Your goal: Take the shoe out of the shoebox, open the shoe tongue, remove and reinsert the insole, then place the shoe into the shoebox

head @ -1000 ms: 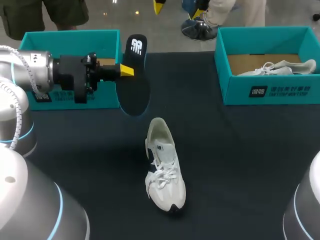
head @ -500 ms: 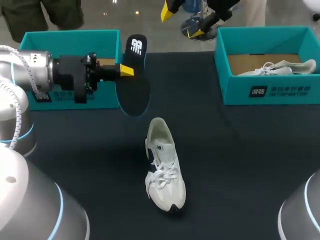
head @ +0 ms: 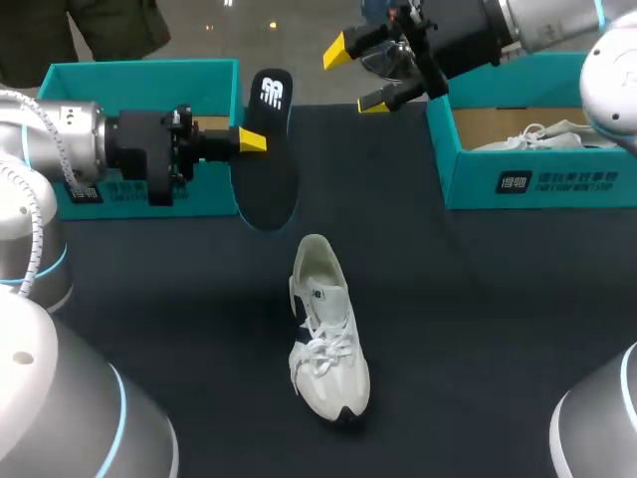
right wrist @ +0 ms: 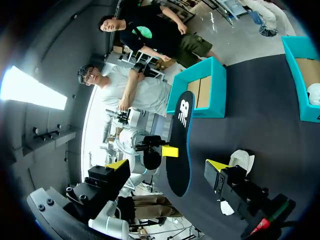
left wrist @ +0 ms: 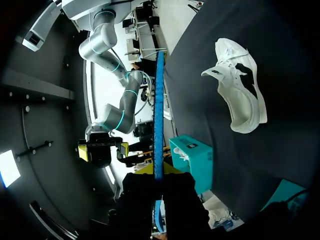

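A black insole [head: 267,159] with a white logo hangs above the table, and my left gripper [head: 251,140] is shut on its edge. From the left wrist it shows edge-on as a blue strip [left wrist: 158,110] running out of the left gripper [left wrist: 159,176]. The white shoe [head: 324,331] lies on the dark table in front of it, empty and with its toe toward me; it also shows in the left wrist view [left wrist: 241,92]. My right gripper [head: 355,77] hovers open at the back, right of the insole. In its own view the right gripper [right wrist: 167,165] faces the insole [right wrist: 181,135].
An open teal shoebox [head: 139,78] stands at the back left behind my left arm. A second teal box [head: 537,179] at the back right holds another white shoe [head: 553,135]. Dark table surface surrounds the shoe.
My right arm has come into view from the back, its open gripper moving down toward the insole. The left arm, insole and shoe have not moved.
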`<state>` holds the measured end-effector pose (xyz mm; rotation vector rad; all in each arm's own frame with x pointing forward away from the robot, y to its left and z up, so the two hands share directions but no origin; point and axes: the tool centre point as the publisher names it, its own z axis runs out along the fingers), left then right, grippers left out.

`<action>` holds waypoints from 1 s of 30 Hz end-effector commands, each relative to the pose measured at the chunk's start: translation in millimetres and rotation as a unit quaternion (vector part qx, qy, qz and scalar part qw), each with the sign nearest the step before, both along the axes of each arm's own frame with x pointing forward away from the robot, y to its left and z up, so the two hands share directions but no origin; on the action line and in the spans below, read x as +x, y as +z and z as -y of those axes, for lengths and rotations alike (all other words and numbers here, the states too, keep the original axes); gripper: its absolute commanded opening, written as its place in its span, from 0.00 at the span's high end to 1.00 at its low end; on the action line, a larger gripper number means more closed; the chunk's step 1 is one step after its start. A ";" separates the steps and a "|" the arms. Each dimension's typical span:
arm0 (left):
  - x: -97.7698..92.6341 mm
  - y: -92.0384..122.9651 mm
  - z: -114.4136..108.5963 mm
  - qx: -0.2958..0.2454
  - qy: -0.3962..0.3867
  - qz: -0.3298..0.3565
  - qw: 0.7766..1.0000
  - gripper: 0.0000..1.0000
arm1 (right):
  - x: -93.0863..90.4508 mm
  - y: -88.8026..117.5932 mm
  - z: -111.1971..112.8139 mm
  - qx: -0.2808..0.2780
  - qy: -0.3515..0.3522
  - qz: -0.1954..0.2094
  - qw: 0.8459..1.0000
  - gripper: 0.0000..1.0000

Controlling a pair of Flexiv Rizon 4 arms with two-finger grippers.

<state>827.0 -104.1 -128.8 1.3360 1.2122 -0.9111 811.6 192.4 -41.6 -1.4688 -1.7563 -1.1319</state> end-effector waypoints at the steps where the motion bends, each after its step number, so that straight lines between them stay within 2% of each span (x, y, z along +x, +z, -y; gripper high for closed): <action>1: 0.5 -0.8 1.4 0.000 0.000 0.001 1.000 1.00 | 2.1 -5.4 1.1 -0.015 -0.020 -0.001 1.000 0.00; 16: 0.5 -0.8 1.4 0.000 0.000 0.001 1.000 1.00 | 5.0 -5.8 0.9 -0.018 -0.013 -0.006 1.000 0.00; 20: 0.5 -0.8 1.4 0.000 0.000 0.001 1.000 1.00 | 11.4 -14.3 -0.8 -0.015 0.013 -0.014 1.000 0.00; 23: 0.5 -0.8 1.4 0.000 0.000 0.001 1.000 1.00 | 13.3 -24.1 -3.1 0.006 0.036 -0.006 0.999 0.00; 30: 0.5 -0.8 1.4 0.000 0.000 0.001 1.000 1.00 | 8.4 -46.0 -9.0 0.052 0.063 0.012 0.997 0.00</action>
